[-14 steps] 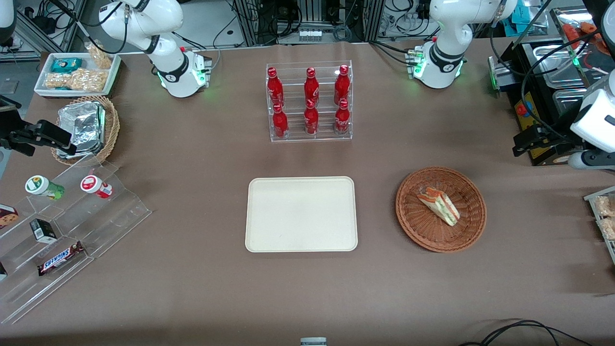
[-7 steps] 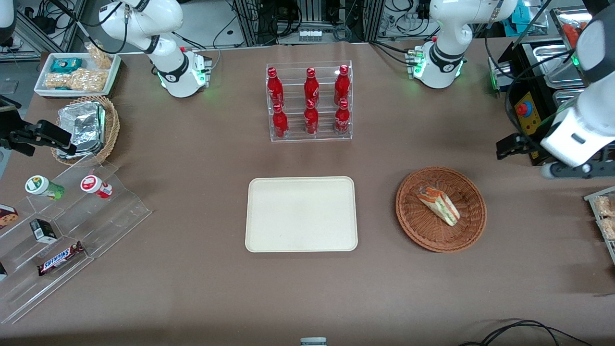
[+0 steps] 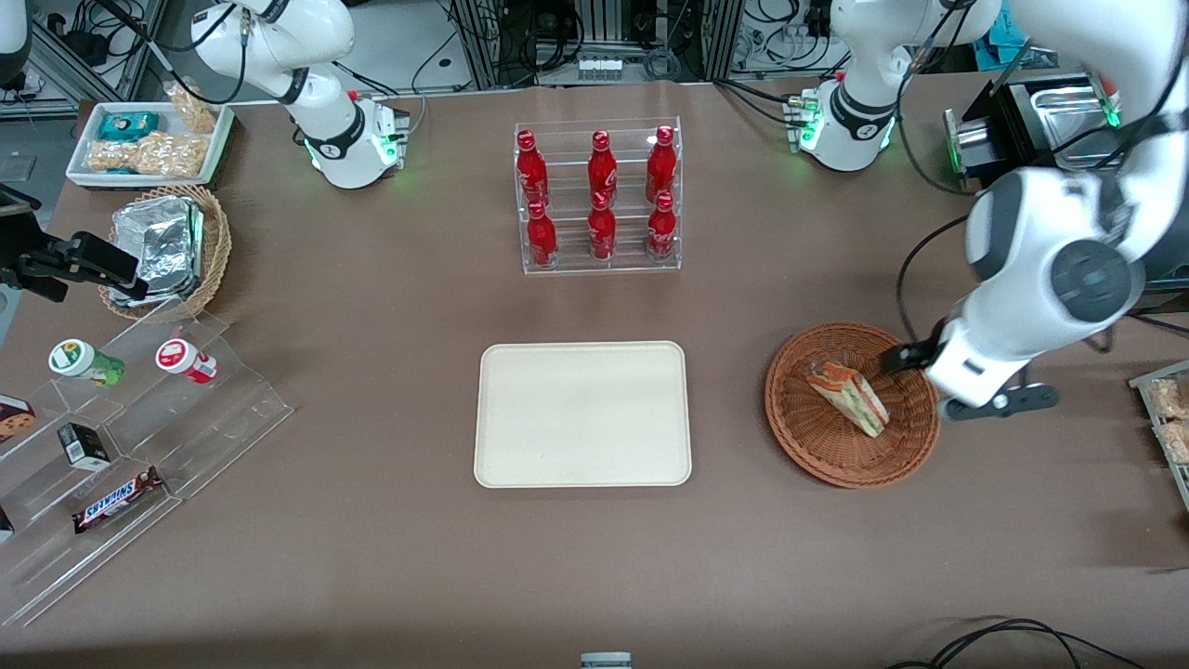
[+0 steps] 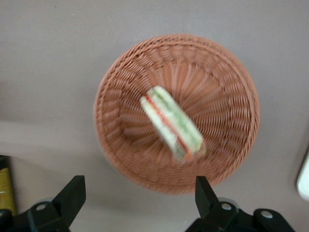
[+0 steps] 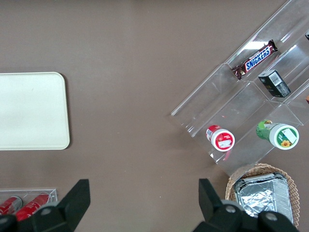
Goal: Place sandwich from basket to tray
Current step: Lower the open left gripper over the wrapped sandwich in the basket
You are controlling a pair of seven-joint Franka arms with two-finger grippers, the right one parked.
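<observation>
Sandwich in basket, jaws wide open, empty, above it.

A woven wicker basket, a clear-wrapped sandwich, a matt plastic tray and the open matt-black gripper above the basket were seen.

— What surrounds the bench on your feed?
— I see a brown table covering, evenly lit. Farther from the front camera stand metal frames hung with tangled wiring. A black cable loops at the nearest edge.
</observation>
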